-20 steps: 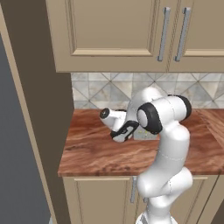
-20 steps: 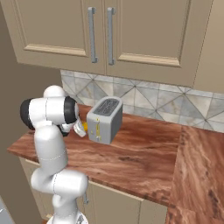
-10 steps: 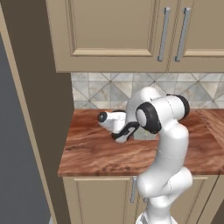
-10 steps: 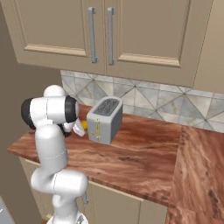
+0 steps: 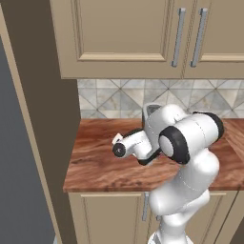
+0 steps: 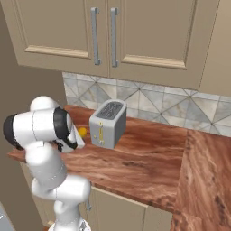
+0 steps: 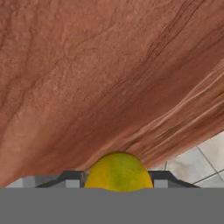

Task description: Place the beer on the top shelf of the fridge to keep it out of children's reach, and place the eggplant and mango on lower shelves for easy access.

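The mango (image 7: pixel 118 171), a smooth, rounded yellow-orange fruit tinged green, sits between my 2 dark fingertips, and my jaws look pressed against its sides, pinching it so I can carry it to the fridge. It is low over the table (image 7: pixel 87 78), a glossy reddish-brown wood-grain surface. Beside it stands a boxy grey metal toaster (image 6: pixel 107 124) against a pale diamond-tiled backsplash (image 6: pixel 180 106).

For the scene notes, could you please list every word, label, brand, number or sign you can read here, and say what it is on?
None: no readable text anywhere.
Toaster: small yellowish marks on its front, too small to read as any sign.
Mango, wooden counter, cabinet doors and tiled backsplash: plain, no labels.
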Motion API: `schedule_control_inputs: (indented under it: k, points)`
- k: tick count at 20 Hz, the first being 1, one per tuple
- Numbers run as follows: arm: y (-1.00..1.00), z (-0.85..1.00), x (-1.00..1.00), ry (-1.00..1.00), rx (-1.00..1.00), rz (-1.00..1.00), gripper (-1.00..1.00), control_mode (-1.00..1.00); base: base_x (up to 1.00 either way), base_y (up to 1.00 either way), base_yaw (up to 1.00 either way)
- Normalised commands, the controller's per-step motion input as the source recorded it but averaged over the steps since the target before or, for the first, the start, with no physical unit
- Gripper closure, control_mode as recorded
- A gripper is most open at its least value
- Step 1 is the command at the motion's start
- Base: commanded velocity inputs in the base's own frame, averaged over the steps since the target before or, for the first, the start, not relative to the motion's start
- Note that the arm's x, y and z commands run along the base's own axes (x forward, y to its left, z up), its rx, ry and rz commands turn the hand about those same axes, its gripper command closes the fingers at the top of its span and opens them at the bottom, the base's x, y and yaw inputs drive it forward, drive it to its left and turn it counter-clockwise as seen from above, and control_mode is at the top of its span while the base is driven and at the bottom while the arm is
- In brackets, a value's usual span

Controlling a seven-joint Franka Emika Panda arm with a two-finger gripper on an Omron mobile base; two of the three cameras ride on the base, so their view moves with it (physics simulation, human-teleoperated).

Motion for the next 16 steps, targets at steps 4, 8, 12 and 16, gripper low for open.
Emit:
schedule_control_inputs:
  k: [4,8,12,16]
  points:
    - [0.01,0.93,-0.59,-0.06,0.00,0.02,1.00,-1.00,0.00,0.00,0.00]
    - [0.09,1.00,-0.43,-0.05,0.02,0.00,1.00,-1.00,0.00,0.00,0.00]
    - [0.04,1.00,-0.41,0.00,0.11,-0.01,1.00,-1.00,0.00,0.00,0.00]
    - [0.09,1.00,-0.37,0.00,0.19,-0.04,1.00,-1.00,0.00,0.00,0.00]
